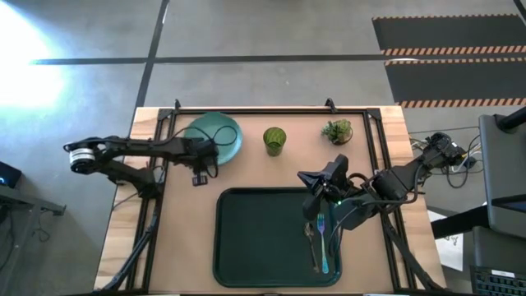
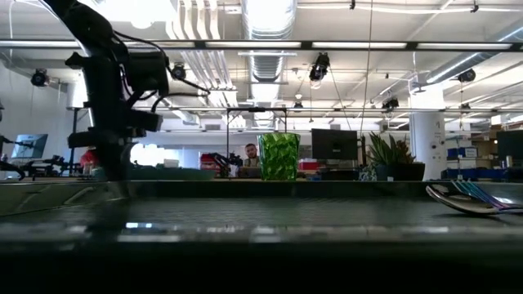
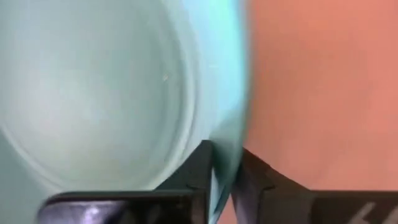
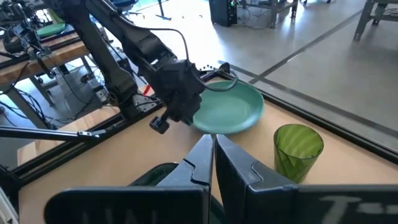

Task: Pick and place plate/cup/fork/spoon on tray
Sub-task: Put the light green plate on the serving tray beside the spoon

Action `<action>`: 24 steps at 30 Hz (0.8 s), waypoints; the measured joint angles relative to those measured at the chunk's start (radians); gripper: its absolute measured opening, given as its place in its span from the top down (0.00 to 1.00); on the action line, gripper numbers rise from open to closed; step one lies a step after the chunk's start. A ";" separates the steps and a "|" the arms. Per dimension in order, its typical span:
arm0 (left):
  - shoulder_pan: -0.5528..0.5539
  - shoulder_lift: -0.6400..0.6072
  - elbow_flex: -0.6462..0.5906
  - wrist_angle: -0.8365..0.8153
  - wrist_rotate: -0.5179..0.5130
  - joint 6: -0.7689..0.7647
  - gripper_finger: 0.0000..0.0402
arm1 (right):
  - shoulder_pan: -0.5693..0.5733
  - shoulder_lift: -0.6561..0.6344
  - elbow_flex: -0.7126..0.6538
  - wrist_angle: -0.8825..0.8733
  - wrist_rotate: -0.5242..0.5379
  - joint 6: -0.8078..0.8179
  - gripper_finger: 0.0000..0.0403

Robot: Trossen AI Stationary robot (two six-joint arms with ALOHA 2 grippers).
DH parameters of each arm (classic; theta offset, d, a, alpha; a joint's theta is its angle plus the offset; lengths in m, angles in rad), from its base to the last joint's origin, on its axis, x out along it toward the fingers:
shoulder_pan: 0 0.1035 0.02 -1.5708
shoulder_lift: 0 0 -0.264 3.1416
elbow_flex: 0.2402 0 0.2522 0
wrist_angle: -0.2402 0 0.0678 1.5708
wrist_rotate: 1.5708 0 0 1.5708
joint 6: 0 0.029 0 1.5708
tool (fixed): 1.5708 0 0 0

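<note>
The left wrist view is partly filled by the plate (image 3: pixel 112 93); only its rim and part of its well show there, cut off at the frame. The left gripper (image 3: pixel 225 171) is clamped on that rim, one finger on each side. In the high view the plate (image 1: pixel 215 134) sits at the far left of the wooden table (image 1: pixel 255 173), partly covered by the left arm. The right gripper (image 4: pixel 213 152) is closed and empty, above the tray (image 1: pixel 259 238). The fork (image 1: pixel 323 247) and spoon (image 1: pixel 312 245) lie side by side near the tray's right edge. The cup (image 1: pixel 274 140) stands upright between the plate and a potted plant (image 1: pixel 337 130). Striped floor mats (image 1: pixel 448 49) lie beyond the table. In the low view, a person sits in the background behind the cup, partly hidden.
</note>
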 joint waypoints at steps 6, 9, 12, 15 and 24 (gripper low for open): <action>0.001 -0.059 -0.002 -0.006 -0.032 -0.001 0.99 | 0.000 0.000 0.000 0.000 0.000 0.000 0.98; -0.006 -0.090 0.007 -0.021 -0.020 -0.011 1.00 | 0.000 0.000 0.000 0.000 0.000 0.000 0.98; -0.029 -0.130 0.012 -0.032 -0.010 -0.021 1.00 | 0.000 0.000 -0.001 0.000 0.000 0.000 0.98; -0.070 -0.167 0.030 -0.040 0.017 -0.065 1.00 | 0.000 0.000 -0.001 0.000 0.000 -0.001 0.98; -0.324 -0.211 0.172 -0.130 0.033 -0.229 1.00 | 0.000 0.000 -0.001 -0.002 0.008 -0.006 0.98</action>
